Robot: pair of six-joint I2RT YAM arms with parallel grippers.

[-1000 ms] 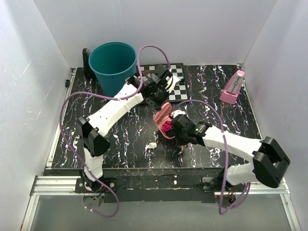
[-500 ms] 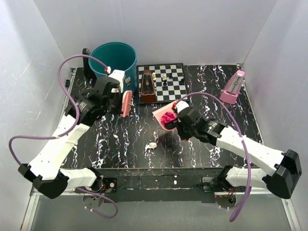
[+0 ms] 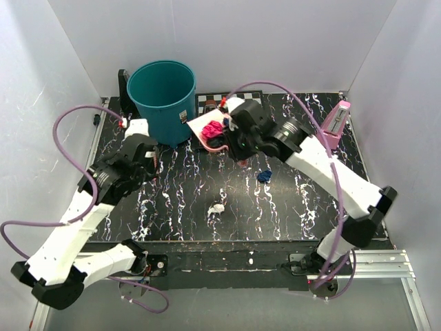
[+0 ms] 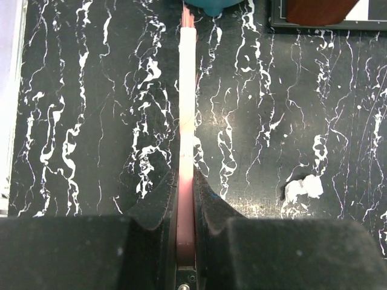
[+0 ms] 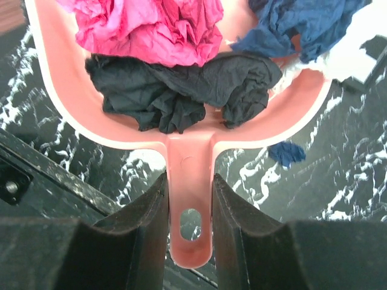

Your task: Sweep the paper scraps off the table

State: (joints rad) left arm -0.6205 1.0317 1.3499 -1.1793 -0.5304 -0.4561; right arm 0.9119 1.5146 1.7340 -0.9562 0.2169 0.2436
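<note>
Right wrist view alone: right pincer around pink dustpan handle.

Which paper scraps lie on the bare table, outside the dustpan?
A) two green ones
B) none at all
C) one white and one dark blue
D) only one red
C: the top view shows a white scrap and a dark blue scrap lying apart on the table. The other wads sit in the dustpan, which the right pincer grips by its handle.
</note>
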